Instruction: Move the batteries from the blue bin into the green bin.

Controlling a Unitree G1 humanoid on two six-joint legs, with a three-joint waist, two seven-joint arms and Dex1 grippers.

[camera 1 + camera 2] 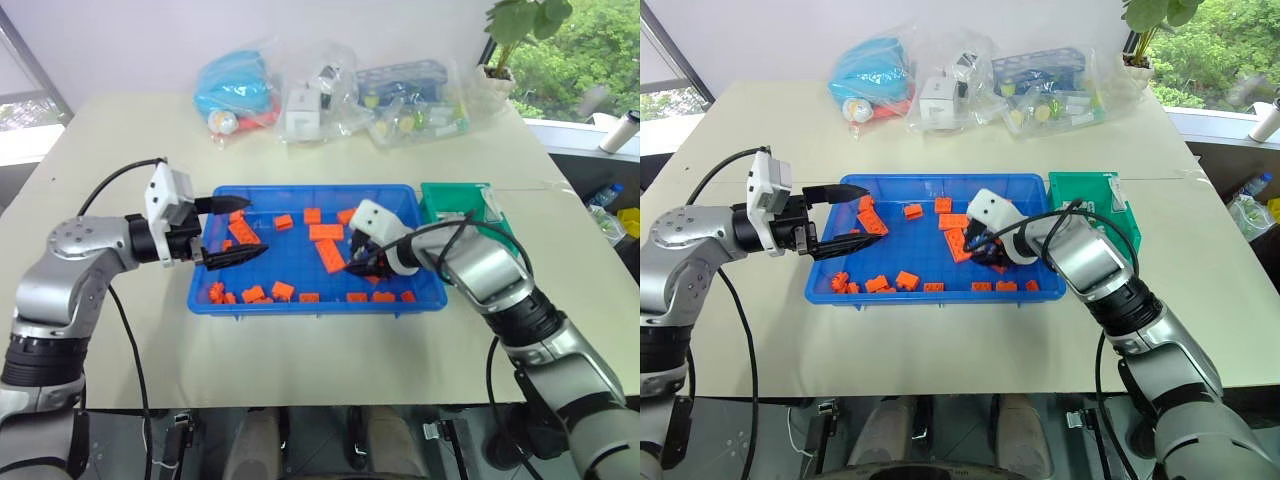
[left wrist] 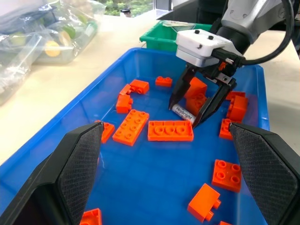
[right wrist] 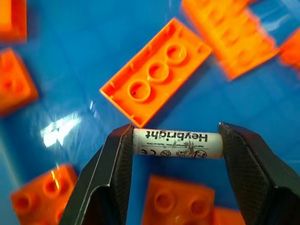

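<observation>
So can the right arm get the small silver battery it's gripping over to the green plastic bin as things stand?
Probably yes. The right gripper pinches the battery end to end, and the green bin sits just beside the blue tray, with nothing between them.

1. I see the blue bin as bright blue all over, glossy, with white glare patches on its floor.
2. Bricks in it: solid orange, studded tops.
3. Battery: silver-white sleeve, black "Heybright" print plus small black marks.
4. Green bin: plain green.
5. Right gripper: black fingers, textured pads, white housing behind.
6. Left gripper: same black fingers, white camera block.
7. Table: pale beige.
8. Bags at the far edge: clear plastic, one with light-blue contents.
</observation>
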